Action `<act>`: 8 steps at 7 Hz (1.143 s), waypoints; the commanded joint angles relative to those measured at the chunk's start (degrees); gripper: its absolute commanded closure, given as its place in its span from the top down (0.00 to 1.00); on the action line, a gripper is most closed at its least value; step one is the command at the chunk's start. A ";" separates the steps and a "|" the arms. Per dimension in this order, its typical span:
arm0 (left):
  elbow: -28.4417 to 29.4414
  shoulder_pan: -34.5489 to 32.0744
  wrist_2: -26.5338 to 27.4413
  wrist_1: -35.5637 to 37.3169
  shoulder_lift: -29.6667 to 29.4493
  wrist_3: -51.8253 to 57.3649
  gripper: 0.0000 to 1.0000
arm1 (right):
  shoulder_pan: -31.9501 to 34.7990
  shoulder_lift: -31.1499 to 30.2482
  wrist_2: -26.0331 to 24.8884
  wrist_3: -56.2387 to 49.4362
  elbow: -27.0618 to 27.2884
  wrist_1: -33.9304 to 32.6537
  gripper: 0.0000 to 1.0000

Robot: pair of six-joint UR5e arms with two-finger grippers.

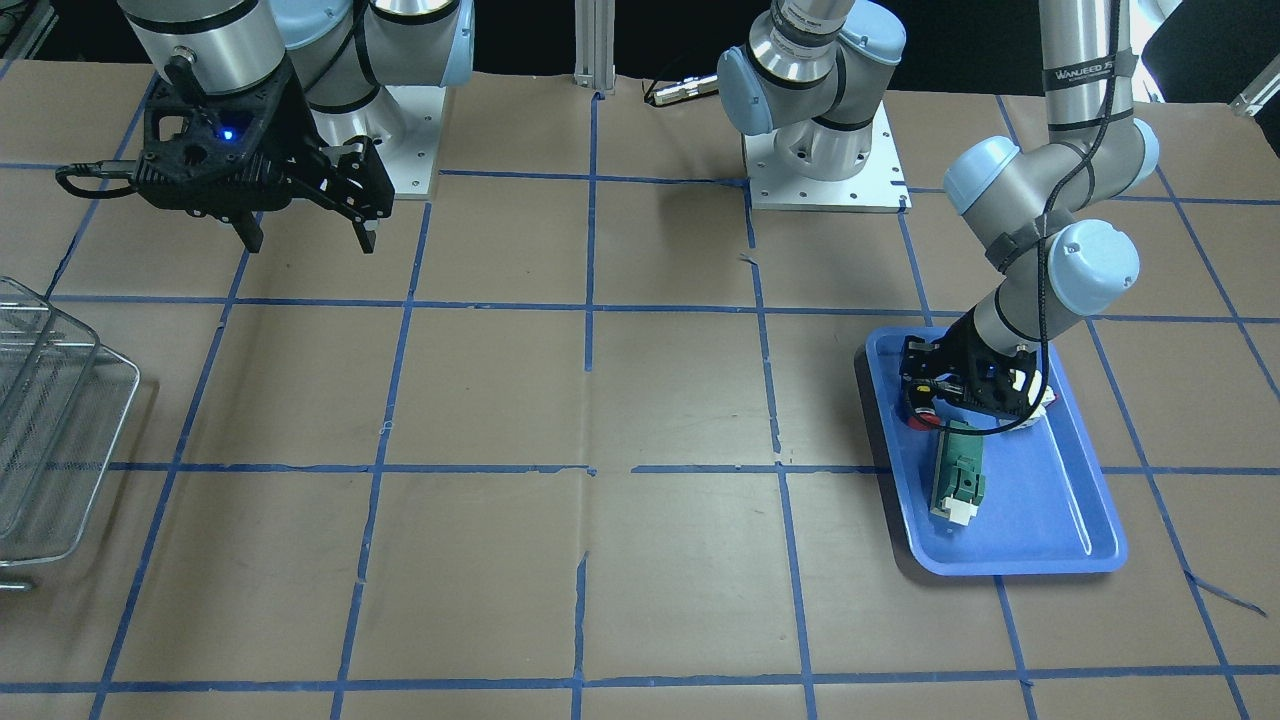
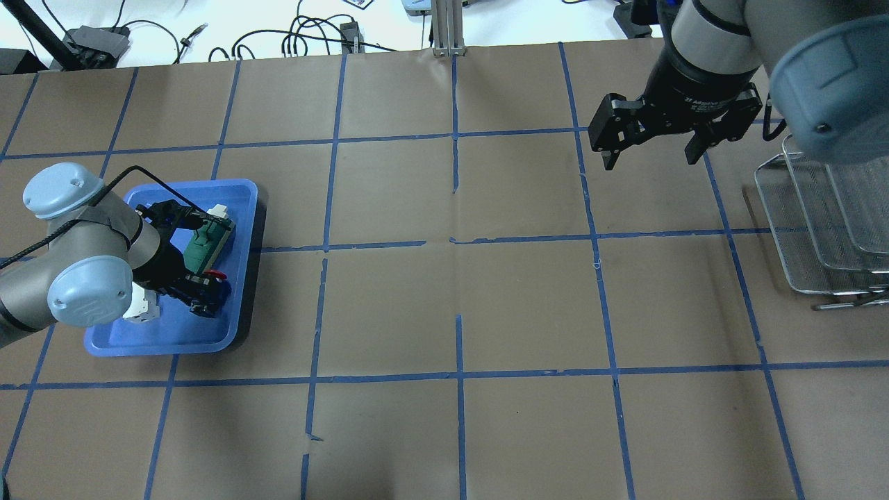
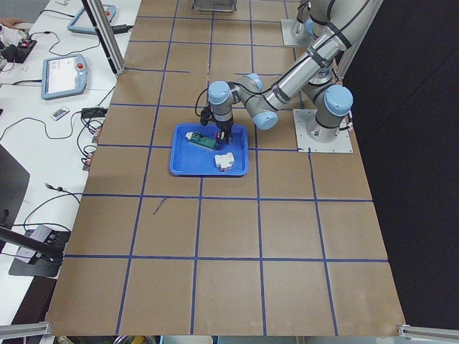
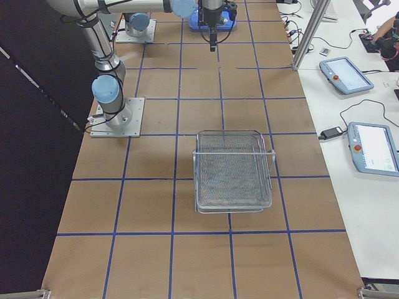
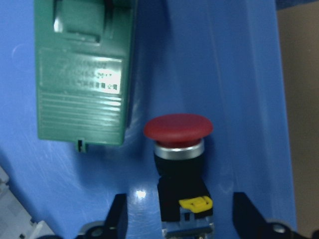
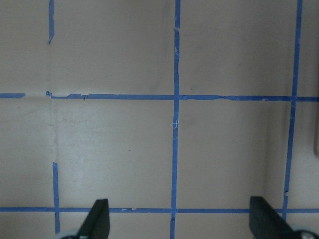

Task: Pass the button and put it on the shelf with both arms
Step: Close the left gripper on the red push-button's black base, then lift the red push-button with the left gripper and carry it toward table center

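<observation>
The button (image 5: 178, 129), with a red cap, silver collar and black body with a yellow mark, lies in the blue tray (image 5: 239, 74). My left gripper (image 5: 180, 219) is open, low over the tray, with a finger on each side of the button's body and a gap on both sides. The red cap also shows in the front view (image 1: 920, 418) and the overhead view (image 2: 217, 276). My right gripper (image 2: 651, 161) is open and empty above the table, near the wire-mesh shelf (image 2: 819, 215).
A green block with a white end (image 2: 205, 243) lies beside the button in the tray (image 2: 160, 340). A white module (image 2: 142, 309) sits at the tray's near end. The shelf (image 1: 60, 440) stands on the table on my right.
</observation>
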 commanded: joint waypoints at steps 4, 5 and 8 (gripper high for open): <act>15.58 -7.04 -7.00 -27.36 12.50 -0.97 0.00 | 0.00 0.00 0.08 0.00 0.00 0.00 1.00; 20.79 -12.66 -7.01 -33.82 14.27 -0.97 0.00 | 0.00 0.00 0.08 0.00 0.00 0.00 1.00; 23.57 -34.96 -6.49 -35.21 16.13 0.43 0.00 | -0.09 0.00 0.08 0.00 0.00 0.00 1.00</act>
